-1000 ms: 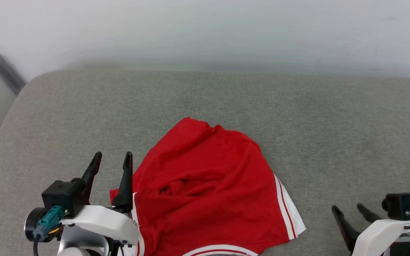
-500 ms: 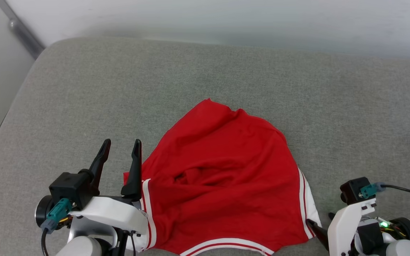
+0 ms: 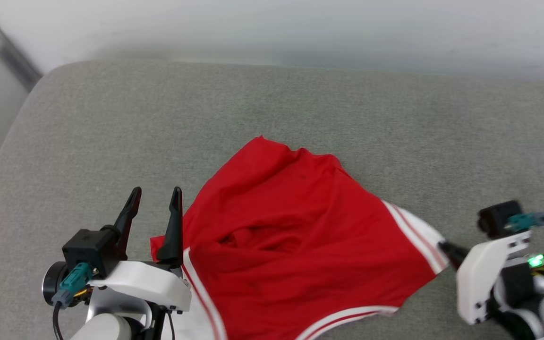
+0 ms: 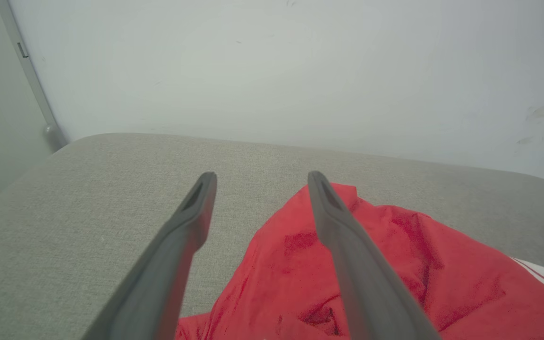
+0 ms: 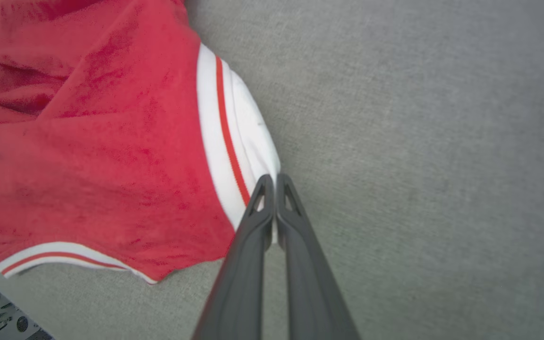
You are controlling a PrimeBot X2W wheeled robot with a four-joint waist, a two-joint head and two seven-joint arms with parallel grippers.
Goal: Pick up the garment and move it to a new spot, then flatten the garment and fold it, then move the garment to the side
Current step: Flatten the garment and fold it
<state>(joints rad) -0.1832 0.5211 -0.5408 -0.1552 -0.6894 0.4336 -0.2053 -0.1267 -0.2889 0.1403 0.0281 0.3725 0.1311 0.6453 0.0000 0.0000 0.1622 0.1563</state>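
red shirt just got pinched at the sleeve by the right gripper, left gripper spread, lift looks next

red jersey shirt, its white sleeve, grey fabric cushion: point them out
red jersey shirt (image 3: 300, 222): head view, red body middle
white sleeve (image 5: 253, 137): right wrist view, cuff
grey fabric cushion (image 3: 111, 132): head view, bare left part

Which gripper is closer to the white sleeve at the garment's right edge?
Right. The right gripper is shut on that white sleeve at its edge; the left gripper stands open at the garment's opposite edge, the red body between it and the sleeve.
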